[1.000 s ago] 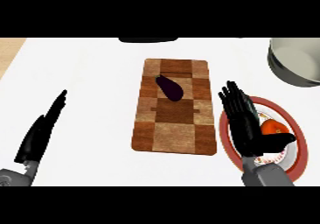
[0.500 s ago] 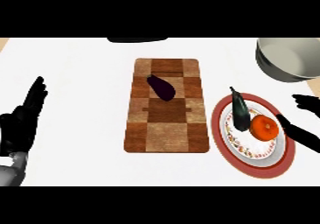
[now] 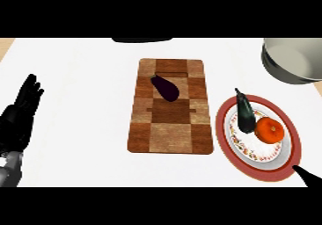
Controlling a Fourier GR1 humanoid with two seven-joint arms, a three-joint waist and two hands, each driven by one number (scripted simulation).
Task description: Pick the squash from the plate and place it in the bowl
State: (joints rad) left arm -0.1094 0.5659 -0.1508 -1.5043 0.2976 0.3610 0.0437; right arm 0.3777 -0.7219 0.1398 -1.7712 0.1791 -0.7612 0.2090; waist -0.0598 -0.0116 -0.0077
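A white counter is filling the view, with a strip of tan surface showing at its far left corner. At the left edge the left hand is resting open, its black fingers straight and pointing up the view, holding nothing. Toward the middle, a checkered wooden cutting board is lying flat, and a dark purple eggplant is sitting on its upper half. To the right, a red-rimmed plate with a patterned white centre is carrying 2 items: the dark green squash, lying lengthwise on the plate's left part, and an orange round fruit touching it on the right. Above the plate, well apart, a grey-white bowl is standing at the upper right corner. At the lower right corner only a black tip of the right hand is showing just beside the plate's rim; whether it is open or curled I cannot tell.
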